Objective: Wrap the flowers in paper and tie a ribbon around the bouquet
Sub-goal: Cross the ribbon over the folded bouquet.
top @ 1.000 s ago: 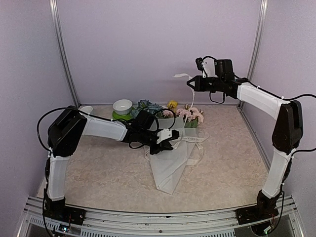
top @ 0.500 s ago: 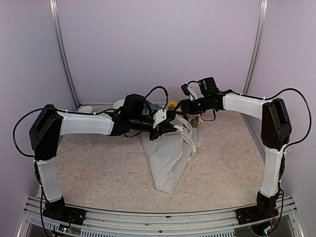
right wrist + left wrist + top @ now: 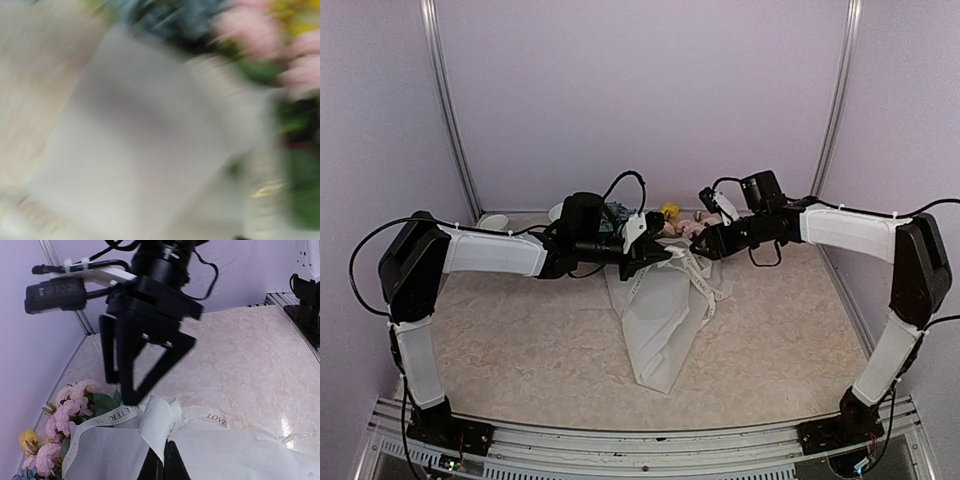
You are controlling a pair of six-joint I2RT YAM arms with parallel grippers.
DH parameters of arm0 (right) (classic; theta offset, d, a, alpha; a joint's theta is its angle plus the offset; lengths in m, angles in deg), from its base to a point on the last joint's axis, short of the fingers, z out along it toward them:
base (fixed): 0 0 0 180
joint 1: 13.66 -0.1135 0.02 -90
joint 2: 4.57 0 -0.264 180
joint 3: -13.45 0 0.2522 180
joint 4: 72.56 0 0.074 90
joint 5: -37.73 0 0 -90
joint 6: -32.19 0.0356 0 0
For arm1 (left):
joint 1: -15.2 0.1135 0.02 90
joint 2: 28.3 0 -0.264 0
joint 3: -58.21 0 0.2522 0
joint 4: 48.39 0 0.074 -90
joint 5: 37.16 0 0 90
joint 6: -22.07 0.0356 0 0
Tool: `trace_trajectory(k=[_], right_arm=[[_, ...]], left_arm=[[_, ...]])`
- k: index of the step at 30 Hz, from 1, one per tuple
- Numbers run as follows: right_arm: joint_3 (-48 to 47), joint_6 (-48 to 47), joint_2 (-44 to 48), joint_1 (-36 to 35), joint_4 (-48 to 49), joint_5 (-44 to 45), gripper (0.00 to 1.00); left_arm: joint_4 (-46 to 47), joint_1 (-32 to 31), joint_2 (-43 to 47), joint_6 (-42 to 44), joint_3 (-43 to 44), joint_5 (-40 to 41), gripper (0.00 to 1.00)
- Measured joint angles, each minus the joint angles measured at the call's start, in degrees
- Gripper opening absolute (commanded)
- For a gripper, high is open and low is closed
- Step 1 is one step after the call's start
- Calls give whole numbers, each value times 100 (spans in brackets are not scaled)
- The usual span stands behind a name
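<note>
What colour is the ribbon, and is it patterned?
The ribbon is cream-white with small dark printed lettering, clearest in the left wrist view.

tabletop: beige, marbled pattern | small white dish: back left corner, beside metal post | walls: plain lilac | aluminium rail: along near table edge
</note>
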Motion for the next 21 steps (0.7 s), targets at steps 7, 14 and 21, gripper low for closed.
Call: trace_trajectory(k=[7, 14, 21], right_arm=[[1357, -155, 608, -850, 949, 118, 28], [1867, 70, 1005, -756, 1598, 656, 29], [2105, 68, 1303, -767, 1812, 114, 32]], left_arm=[[328, 7, 0, -363, -22, 0, 0], [448, 7, 0, -562, -57, 7, 0], [579, 7, 0, -688, -59, 4, 0]])
